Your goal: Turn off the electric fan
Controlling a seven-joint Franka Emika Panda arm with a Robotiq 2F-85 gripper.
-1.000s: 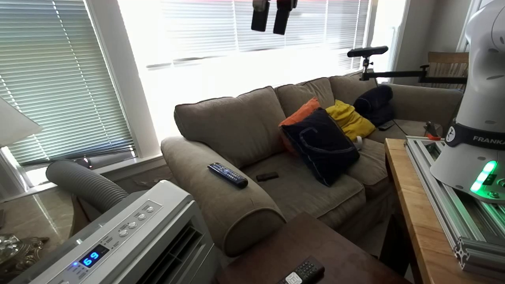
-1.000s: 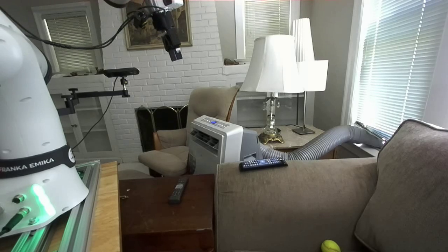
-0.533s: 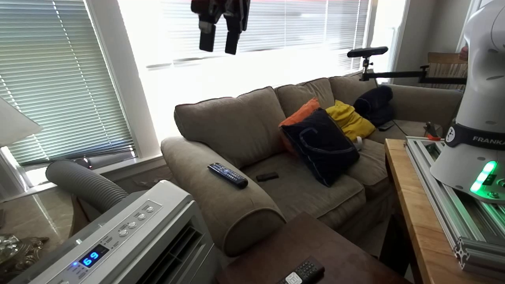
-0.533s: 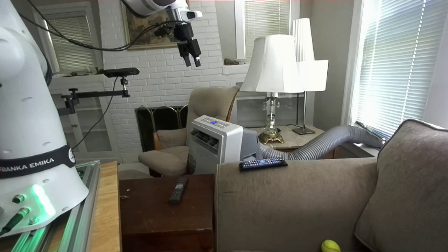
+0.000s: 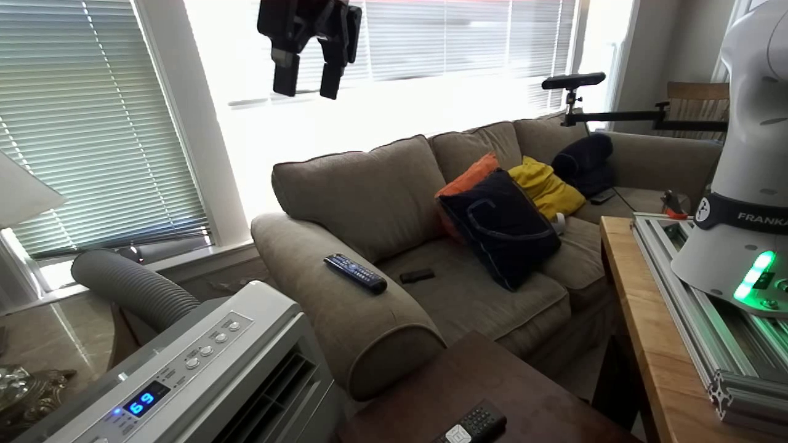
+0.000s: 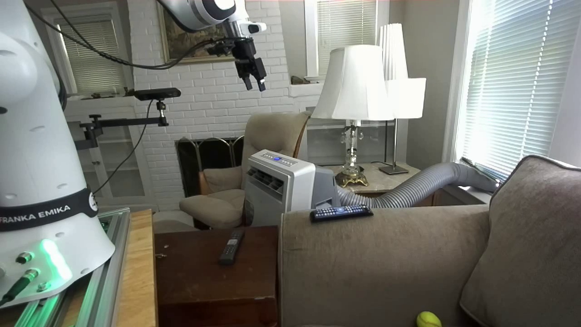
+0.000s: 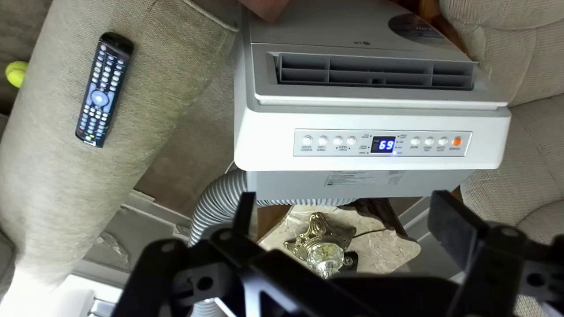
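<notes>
The electric fan is a boxy white-grey appliance (image 5: 265, 311) with slatted vents, also in an exterior view (image 6: 299, 181) and the wrist view (image 7: 370, 119). Its control panel (image 7: 273, 141) faces up, with a row of small buttons and a display (image 7: 383, 144) lit with a blue 69. The button at the panel's right end in the wrist view (image 7: 457, 141) is orange; the others are white. My gripper (image 7: 343, 211) is open and empty, pointing down. In both exterior views, gripper (image 5: 308, 89) and gripper (image 6: 255, 85), it hangs well above the fan, apart from it.
A tall lamp (image 6: 349, 86) stands on a side table behind the fan. A grey hose (image 6: 408, 184) runs from the fan to the window. A black remote (image 5: 356, 273) lies on the sofa arm (image 6: 386, 254); another remote (image 6: 231, 247) lies on a dark wooden table (image 6: 218, 281).
In both exterior views my gripper has come lower and moved sideways toward the fan, and it has turned a little. The fan and its lit display look the same.
</notes>
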